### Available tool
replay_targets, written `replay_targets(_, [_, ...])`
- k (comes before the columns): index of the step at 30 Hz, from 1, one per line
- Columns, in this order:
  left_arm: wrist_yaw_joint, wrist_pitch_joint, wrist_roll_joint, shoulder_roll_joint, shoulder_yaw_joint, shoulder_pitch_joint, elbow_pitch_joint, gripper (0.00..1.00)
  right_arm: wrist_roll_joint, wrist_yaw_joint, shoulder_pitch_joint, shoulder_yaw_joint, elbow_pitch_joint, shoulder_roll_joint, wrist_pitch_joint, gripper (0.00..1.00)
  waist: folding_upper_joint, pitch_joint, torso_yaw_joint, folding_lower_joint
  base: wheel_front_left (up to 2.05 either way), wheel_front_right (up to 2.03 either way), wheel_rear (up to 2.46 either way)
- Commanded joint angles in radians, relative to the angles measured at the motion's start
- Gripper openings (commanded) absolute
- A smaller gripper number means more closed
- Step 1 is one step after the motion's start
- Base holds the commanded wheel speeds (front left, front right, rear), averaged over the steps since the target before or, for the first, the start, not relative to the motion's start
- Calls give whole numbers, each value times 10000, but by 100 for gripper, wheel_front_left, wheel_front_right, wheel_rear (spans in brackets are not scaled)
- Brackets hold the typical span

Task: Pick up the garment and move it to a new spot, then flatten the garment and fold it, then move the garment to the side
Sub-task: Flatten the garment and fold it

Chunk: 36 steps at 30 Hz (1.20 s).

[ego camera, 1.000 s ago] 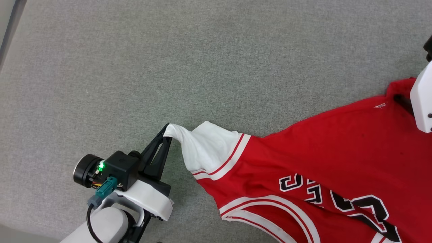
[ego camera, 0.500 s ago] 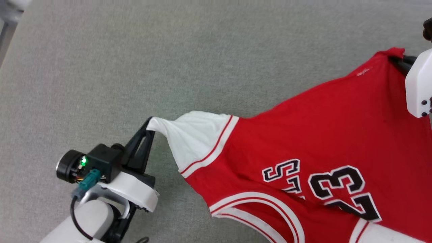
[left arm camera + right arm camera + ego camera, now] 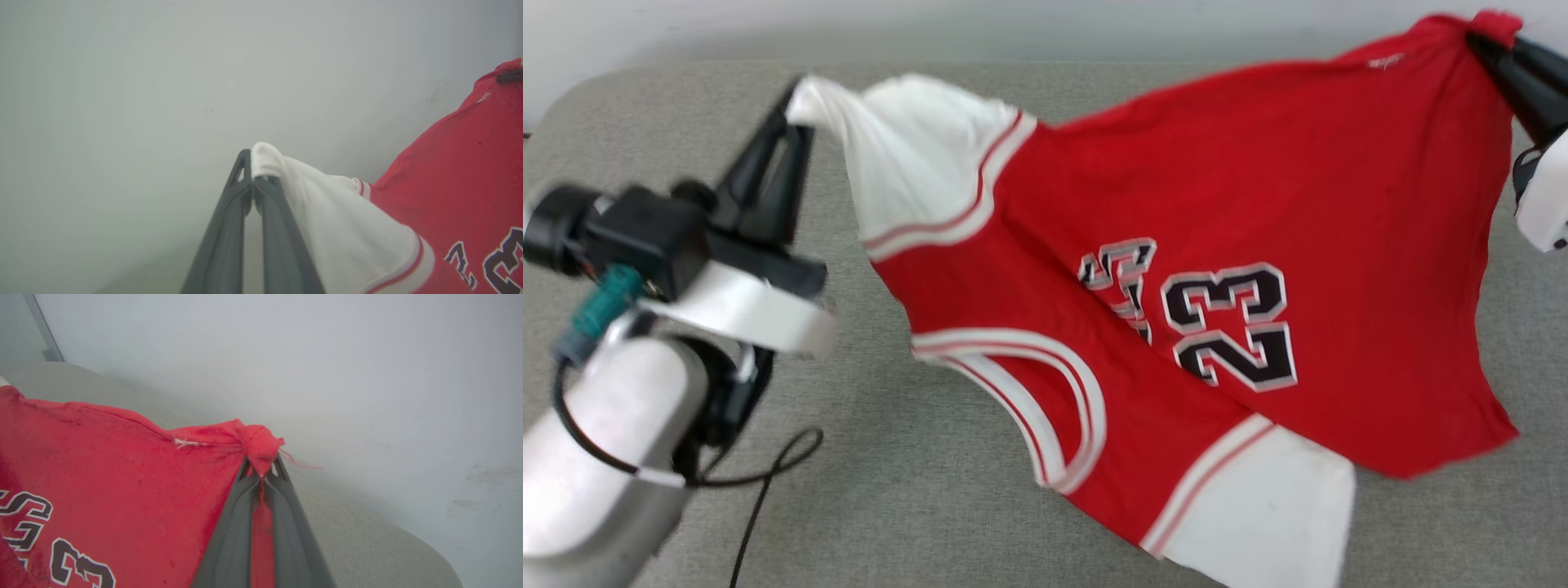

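1. L gripper (image 3: pixel 795 94): you're looking at jaws pressed fully together, pinching the tip of one white sleeve (image 3: pixel 915 155) of the red jersey-style T-shirt (image 3: pixel 1258 188). In the L wrist view, the cloth is bunching over the fingertips.
2. R gripper (image 3: pixel 1482 41): its jaws are also squeezing tight, clamping a bunched red corner of the shirt at the upper right of the head view. In the R wrist view, a strip of red cloth is running down between the fingers (image 3: pixel 237 539).
3. The T-shirt is hanging stretched between the 2 grippers, above the grey fabric surface (image 3: pixel 890 490), w/ its printed side facing you.
4. The "23" print (image 3: pixel 1229 327) is showing near the middle. The lettering beside it is creasing, so it's not readable.
5. The striped collar trim (image 3: pixel 1029 392) is curving below the L-held sleeve. The second white sleeve (image 3: pixel 1274 506) is dangling lowest, at the bottom edge. You can't tell if it's touching the surface.
6. A pale wall (image 3: pixel 931 24) is running behind the surface's far edge.
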Motion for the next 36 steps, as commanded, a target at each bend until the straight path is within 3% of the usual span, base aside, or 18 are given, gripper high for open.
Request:
replay_targets(1, [-81,77,67,72,93,-387,-36,0,-124,-15,-96,-142,-137,116,-63,0,0,63,-113,1,0,0,0])
replay_targets(8, [-630,503,281,-89,373,-2807,306,0,-574,-15,-947,-831,-781,506,104,0,0,684,-393,1,0,0,0])
replay_targets(14, [-1301,945,470,-430,458,-5354,1009,0,-1205,-15,-2604,-1212,-695,887,142,0,0,1476,-592,1,0,0,0])
replay_targets(20, [-1942,1358,1074,-598,549,-8369,1929,0,-1868,-15,-4825,-1255,-29,1123,193,0,0,2415,-743,1,0,0,0])
replay_targets(28, [-2730,1417,1449,-1335,638,-12182,3723,0,-2545,-15,-8065,-1100,987,1183,105,0,0,3597,-560,1,0,0,0])
replay_targets(36, [-3077,766,1514,-1868,577,-13610,5682,0,-2806,-15,-9918,-360,2377,1137,-488,0,0,4040,-479,1,0,0,0])
